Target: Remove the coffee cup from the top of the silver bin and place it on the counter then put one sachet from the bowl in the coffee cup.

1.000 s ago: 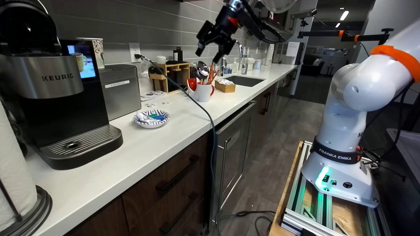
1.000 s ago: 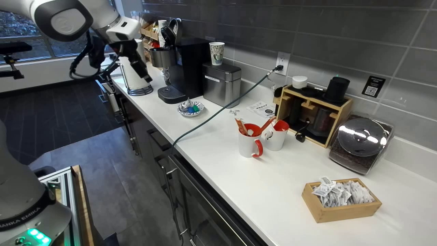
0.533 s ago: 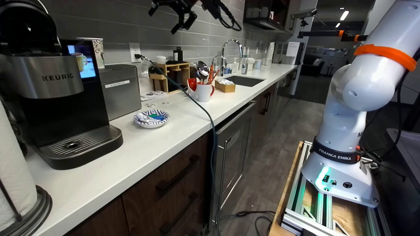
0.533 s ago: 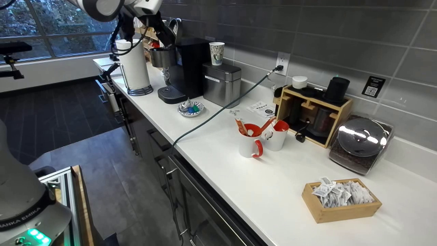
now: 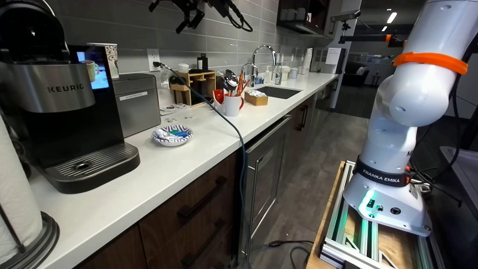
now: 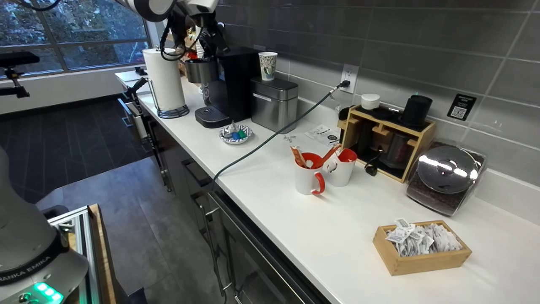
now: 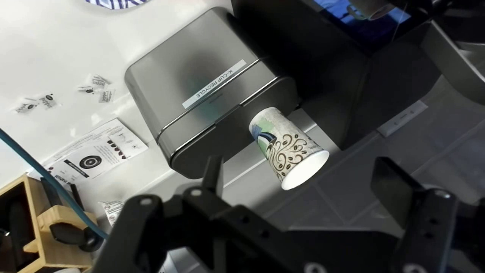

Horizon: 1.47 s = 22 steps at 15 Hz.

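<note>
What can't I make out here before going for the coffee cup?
Silver bin: contents hidden by its shut lid, every view.
Coffee cup: partly hidden behind the coffee machine, in an exterior view.
Bowl: mostly cut off by the top edge, wrist view.
Its packets: too small to identify, in both exterior views.

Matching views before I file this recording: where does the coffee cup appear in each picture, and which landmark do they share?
In an exterior view: coffee cup upper left, partly hidden by the coffee machine.
In an exterior view: coffee cup upper middle, upright.
Wrist view: coffee cup just right of centre, rim toward lower right.
Shared landmark: the labelled silver bin beneath it.
</note>
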Each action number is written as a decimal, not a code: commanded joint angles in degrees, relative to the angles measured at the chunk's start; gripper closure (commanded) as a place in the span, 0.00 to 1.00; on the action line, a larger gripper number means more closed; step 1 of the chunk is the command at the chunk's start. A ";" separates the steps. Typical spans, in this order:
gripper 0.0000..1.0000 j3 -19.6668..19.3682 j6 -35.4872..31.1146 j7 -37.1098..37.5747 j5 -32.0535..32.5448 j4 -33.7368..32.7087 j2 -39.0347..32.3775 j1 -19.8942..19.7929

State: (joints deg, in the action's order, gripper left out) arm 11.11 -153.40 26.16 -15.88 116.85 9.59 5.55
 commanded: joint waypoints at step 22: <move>0.00 -9.17 15.37 4.52 20.41 -52.79 -41.13 10.27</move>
State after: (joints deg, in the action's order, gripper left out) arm 4.92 -142.42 27.95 2.62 73.13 -25.57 13.34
